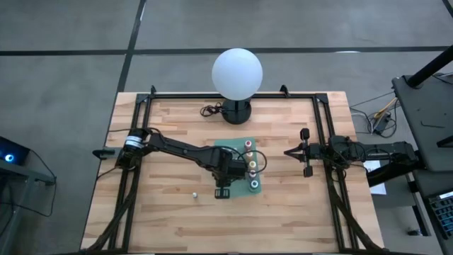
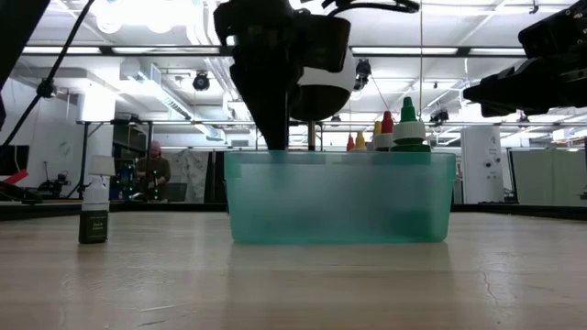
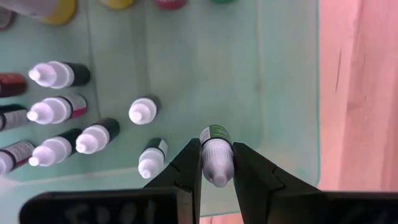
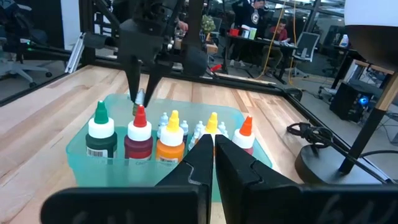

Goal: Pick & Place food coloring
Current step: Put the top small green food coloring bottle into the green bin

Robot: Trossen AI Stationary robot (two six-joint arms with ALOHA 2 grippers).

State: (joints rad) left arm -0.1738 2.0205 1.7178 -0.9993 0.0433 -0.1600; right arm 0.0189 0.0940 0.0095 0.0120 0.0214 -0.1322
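My left gripper (image 3: 217, 165) is clamped on a small white-capped bottle (image 3: 216, 155) with a green label, holding it over the near corner of the teal bin (image 3: 286, 93). More small white-capped bottles (image 3: 93, 138) stand inside the bin, with the big colored-top bottles (image 4: 138, 134) in a row along one side. One small bottle (image 2: 94, 213) stands alone on the table (image 1: 170, 219), well apart. My right gripper (image 4: 213, 163) waits at the table's right edge, fingers pressed together, empty.
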